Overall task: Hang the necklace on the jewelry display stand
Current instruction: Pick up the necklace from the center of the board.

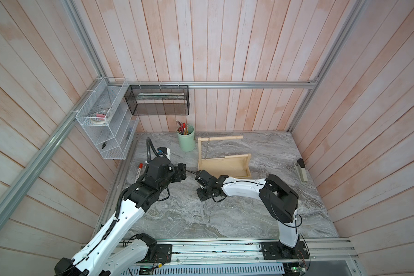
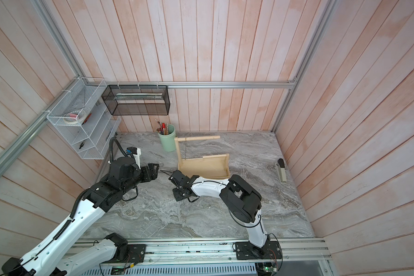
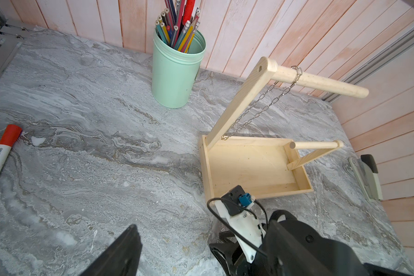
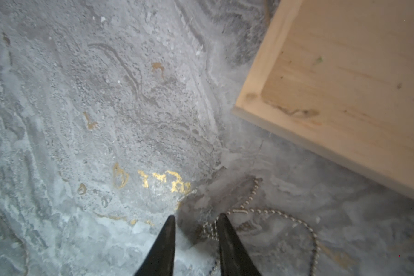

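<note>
1. Jaws, left gripper: spread wide, holding nothing, poised above the surface, well apart from the stand.
2. Pen cup: mint green, full of pencils, upright near the back wall. Not part of the task.
3. Jaws, right gripper: parted by a narrow gap, tips down at the surface. Bare surface shows between them, so nothing appears pinched.
4. Necklace: silver ball chain, lying loose on the surface. One bunched part sits against the inner side of one right finger. A loop trails away beside it, and one strand points toward the tray corner, near it but apparently not touching.
5. Jewelry display stand: pale wood, upright, just beside the right gripper. The tray is empty.
6. Link chain: a separate chain draped over the top bar close to the post, its lower end reaching the tray's rim.
7. Step in hand, by judgement: grasping the necklace from the surface. Hanging is not yet begun.
8. Next move calls for:
   - shifting the right jaws so the bunch lies fairly between them, then pressing together low enough to catch the beads;
   - a lift high enough that the loop clears the top bar's free end;
   - threading the loop over the bar, clear of the link chain.
</note>
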Tool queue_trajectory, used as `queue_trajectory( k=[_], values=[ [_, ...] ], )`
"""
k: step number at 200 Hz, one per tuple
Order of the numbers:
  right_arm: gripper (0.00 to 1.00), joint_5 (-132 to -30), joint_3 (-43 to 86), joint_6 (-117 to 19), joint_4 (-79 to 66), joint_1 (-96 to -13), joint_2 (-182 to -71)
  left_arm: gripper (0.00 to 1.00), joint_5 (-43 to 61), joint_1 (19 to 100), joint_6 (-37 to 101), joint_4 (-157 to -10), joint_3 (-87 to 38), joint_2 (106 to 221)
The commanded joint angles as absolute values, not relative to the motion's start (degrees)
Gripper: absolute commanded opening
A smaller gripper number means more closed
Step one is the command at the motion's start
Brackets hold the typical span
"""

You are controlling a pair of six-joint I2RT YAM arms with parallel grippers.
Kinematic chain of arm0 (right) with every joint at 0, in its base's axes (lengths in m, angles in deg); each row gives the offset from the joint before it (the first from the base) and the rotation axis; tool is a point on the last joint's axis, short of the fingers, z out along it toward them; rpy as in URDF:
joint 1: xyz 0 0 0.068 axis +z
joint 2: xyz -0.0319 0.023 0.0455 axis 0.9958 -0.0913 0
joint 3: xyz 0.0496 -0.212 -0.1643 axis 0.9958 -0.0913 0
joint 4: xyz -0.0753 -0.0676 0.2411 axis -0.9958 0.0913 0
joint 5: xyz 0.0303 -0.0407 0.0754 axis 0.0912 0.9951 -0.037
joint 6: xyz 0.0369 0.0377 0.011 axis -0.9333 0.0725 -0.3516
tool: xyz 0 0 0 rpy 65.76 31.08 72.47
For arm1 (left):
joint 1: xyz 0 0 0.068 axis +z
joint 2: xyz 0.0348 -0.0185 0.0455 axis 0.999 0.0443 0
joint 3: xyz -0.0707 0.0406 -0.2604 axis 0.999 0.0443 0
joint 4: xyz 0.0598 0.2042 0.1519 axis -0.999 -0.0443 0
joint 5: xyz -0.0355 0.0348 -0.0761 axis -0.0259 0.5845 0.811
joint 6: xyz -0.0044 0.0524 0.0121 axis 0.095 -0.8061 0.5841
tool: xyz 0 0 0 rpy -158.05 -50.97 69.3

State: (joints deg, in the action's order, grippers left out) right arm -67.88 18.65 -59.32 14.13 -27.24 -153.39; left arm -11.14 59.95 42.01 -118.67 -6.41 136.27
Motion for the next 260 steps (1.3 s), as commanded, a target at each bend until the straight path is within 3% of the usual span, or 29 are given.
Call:
queue_trajectory(
  k=[1,51,146,260],
  values=[
    [0.23,-70.3,11.3,-60.3,33.8,-26.1,-161.5,0.85,-11.0,60.3,41.9,-117.5,-5.2,135.8],
    [0.00,-69.3,10.6,-60.4,35.3,-25.3,-162.1,0.85,-11.2,60.3,42.0,-117.4,-4.9,135.5],
    [0.00,-57.5,19.7,-60.8,42.6,-25.4,-150.2,0.85,-10.7,60.4,43.5,-115.0,-3.6,135.7],
    [0.00,-51.9,27.9,-61.0,47.5,-25.4,-142.4,0.85,-6.4,60.4,43.1,-112.9,-2.2,137.3]
  ],
)
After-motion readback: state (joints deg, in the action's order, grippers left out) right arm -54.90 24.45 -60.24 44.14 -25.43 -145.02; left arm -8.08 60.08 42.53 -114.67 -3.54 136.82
